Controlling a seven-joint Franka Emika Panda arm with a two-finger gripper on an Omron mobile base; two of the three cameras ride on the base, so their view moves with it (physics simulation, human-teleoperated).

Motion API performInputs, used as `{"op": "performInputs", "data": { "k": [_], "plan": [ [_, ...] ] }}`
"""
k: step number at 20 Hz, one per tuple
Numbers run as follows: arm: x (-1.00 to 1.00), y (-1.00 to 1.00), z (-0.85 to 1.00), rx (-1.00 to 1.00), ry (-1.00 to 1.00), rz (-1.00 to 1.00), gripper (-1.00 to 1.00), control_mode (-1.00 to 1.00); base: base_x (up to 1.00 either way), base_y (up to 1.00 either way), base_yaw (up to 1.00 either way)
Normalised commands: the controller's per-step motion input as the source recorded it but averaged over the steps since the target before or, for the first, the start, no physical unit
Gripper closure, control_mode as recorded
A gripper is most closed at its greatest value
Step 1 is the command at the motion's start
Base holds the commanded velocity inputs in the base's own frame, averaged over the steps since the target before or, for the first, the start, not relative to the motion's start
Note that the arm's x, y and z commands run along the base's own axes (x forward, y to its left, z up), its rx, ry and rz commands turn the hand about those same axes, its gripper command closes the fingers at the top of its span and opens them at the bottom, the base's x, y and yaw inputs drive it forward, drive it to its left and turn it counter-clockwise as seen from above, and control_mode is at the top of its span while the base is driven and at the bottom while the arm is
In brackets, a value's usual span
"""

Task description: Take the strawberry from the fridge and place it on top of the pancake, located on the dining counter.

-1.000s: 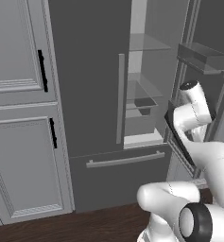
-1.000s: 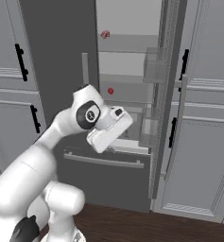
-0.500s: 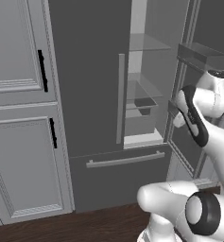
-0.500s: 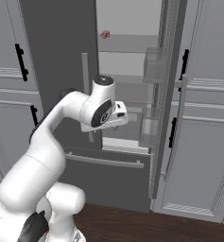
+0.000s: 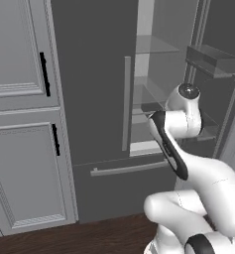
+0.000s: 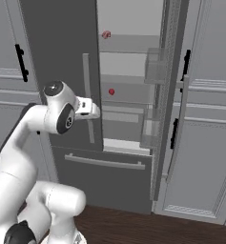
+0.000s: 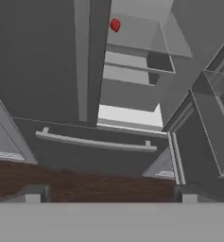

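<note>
Reach-in step: our claw stood released before the open fridge; next we judged, advance to the strawberry.

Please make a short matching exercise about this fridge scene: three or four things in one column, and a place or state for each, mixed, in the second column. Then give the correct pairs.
Things:
1. strawberry
2. paler pinkish-red lump
3. fridge's right door
4. gripper

Places or states:
A. swung open
B. on the higher shelf
C. open and holding nothing
D. on a glass shelf lower down

Pairs: 1-D, 2-B, 3-A, 4-C
</note>
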Motion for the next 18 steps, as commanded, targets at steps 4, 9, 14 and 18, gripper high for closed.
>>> {"op": "performInputs", "data": {
  "k": [4,9,14,18],
  "plan": [
    [1.00,0.47,0.29,0.24,-0.12,-0.19,-1.00,-1.00,0.00,0.00,0.00],
    [0.97,0.20,0.70,0.08,-0.02,0.03,-1.00,-1.00,0.00,0.00,0.00],
    [0.74,0.29,0.28,0.02,-0.01,0.03,-1.00,-1.00,0.00,0.00,0.00],
    [0.30,0.06,0.12,0.00,-0.09,-0.03,-1.00,-1.00,0.00,0.00,0.00]
  ]
}}
